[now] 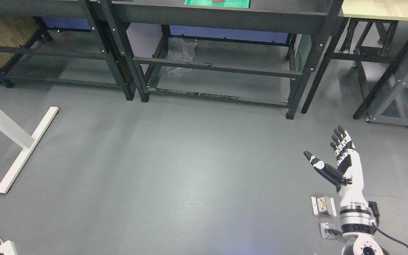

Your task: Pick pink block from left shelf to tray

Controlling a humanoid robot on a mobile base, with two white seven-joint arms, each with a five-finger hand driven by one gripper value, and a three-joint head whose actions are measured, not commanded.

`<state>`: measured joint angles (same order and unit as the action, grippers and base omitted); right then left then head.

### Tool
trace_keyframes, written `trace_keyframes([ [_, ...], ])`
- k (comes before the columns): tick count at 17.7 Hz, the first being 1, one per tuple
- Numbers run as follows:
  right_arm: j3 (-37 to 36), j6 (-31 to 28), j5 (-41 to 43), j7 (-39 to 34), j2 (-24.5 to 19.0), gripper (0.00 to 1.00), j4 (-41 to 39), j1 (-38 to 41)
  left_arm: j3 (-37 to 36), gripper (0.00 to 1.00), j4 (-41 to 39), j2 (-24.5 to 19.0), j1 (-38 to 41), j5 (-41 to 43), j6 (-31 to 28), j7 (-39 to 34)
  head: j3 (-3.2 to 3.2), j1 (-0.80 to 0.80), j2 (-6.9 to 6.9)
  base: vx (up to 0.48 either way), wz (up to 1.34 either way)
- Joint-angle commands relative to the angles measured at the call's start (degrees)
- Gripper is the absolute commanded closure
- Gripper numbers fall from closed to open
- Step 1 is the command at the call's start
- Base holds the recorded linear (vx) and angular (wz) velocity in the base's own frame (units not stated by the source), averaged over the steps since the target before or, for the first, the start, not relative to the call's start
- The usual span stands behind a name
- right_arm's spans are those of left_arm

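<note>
My right hand point(326, 150) shows at the lower right, held over the grey floor with fingers straight and thumb spread, holding nothing. A green tray point(196, 3) lies on the black table at the top edge, with a red block point(219, 1) barely showing in it. No pink block is in view. The left arm is out of view.
Black metal tables point(207, 67) line the far side, with a clear plastic bag point(179, 53) under the middle one. A white desk leg point(23, 148) stands at the left. A power strip point(5, 248) lies at the lower left. Floor sockets point(323, 206) sit by my right arm.
</note>
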<state>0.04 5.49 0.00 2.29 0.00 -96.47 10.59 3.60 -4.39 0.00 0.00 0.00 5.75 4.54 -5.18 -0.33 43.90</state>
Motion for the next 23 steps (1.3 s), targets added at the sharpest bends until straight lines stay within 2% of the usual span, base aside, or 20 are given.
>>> trace_keyframes([
  [1,0.13,0.04,1.76,0.17,1.0,0.0,-1.26,0.13,0.0,0.0,0.0,-1.0,0.53,0.09,-0.04,0.03,0.0,0.0,0.0,0.0,0.0],
  [10,0.48,0.04,0.98,0.17,1.0,0.0,-0.82,0.13,0.0,0.0,0.0,-1.0,0.53,0.09,0.05,0.03,0.0,0.0,0.0,0.0,0.0],
  [12,-0.04,0.04,-7.85,0.69,1.0,0.0,-0.82,-0.22,0.0,0.0,0.0,-1.0,0.53,0.09,-0.04,0.03,0.0,0.0,0.0,0.0,0.0],
  [14,-1.09,-0.13,-25.92,2.71,2.8,0.09,-0.91,-0.74,0.0,0.0,0.0,-1.0,0.53,0.09,0.05,0.03,0.0,0.0,0.0,0.0,0.0],
  [16,-2.06,-0.57,-45.08,7.1,5.17,0.1,-1.52,-1.36,0.0,0.0,0.0,-1.0,0.53,0.09,0.05,0.03,0.0,0.0,0.0,0.0,0.0],
  [17,-2.06,-0.57,-51.26,7.29,6.49,0.1,-1.87,-1.28,0.0,0.0,0.0,-1.0,0.53,0.09,0.05,0.03,0.0,0.0,0.0,0.0,0.0],
  [18,-2.06,-0.4,-52.28,7.38,6.68,0.08,-1.88,-1.1,0.0,0.0,0.0,-1.0,0.53,0.09,0.05,0.03,0.0,0.0,0.0,0.0,0.0],
  [19,-2.06,0.47,-51.07,8.16,6.16,0.01,-2.22,-0.75,0.0,0.0,0.0,-1.0,0.53,0.09,0.05,0.03,0.0,0.0,0.0,0.0,0.0],
  [21,-2.15,3.02,-48.88,8.69,5.8,0.0,-2.32,-0.75,0.0,0.0,0.0,-1.0,0.53,0.09,0.05,0.03,0.0,0.0,0.0,0.0,0.0],
  [23,-2.15,3.03,-48.16,8.87,5.54,0.0,-2.32,-0.66,0.0,0.0,0.0,-1.0,0.53,0.09,0.05,0.03,0.0,0.0,0.0,0.0,0.0],
])
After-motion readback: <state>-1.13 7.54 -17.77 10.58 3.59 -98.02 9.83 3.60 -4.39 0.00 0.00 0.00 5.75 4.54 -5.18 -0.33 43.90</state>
